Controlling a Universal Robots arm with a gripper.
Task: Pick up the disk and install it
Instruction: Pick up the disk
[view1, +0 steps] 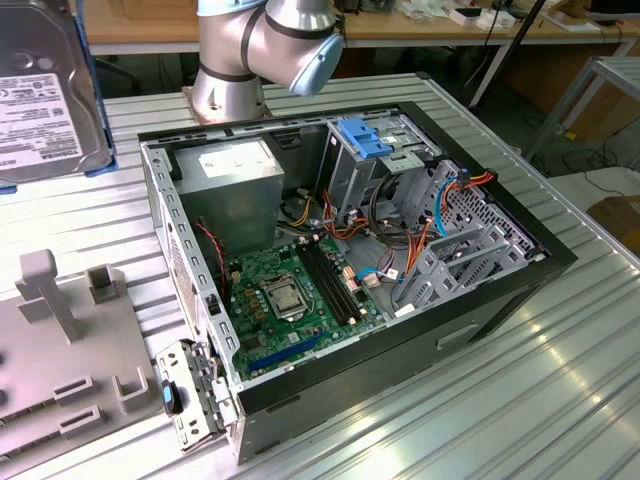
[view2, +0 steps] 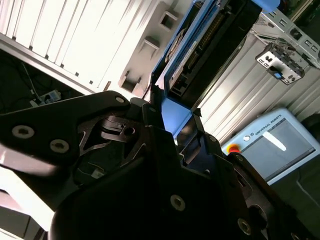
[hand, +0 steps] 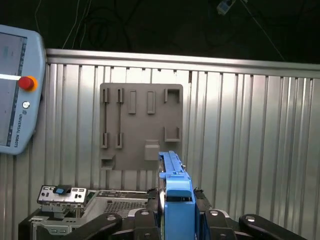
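Blue-railed disk (hand: 175, 192), clamped in hand (hand: 176, 222), above ribbed metal table (hand: 250, 150)

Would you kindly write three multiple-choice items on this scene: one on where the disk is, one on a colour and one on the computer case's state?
1. Where is the disk?
A. held in the gripper
B. in the drive cage
C. lying on the grey plate

2. What colour are the disk's side rails?
A. red
B. blue
C. yellow

3. How is the computer case?
A. shut
B. wrapped
C. open

Answers: 1 A, the gripper clamps the disk in both wrist views. 2 B, the rail between the fingers is bright blue. 3 C, the motherboard lies exposed in the exterior view.
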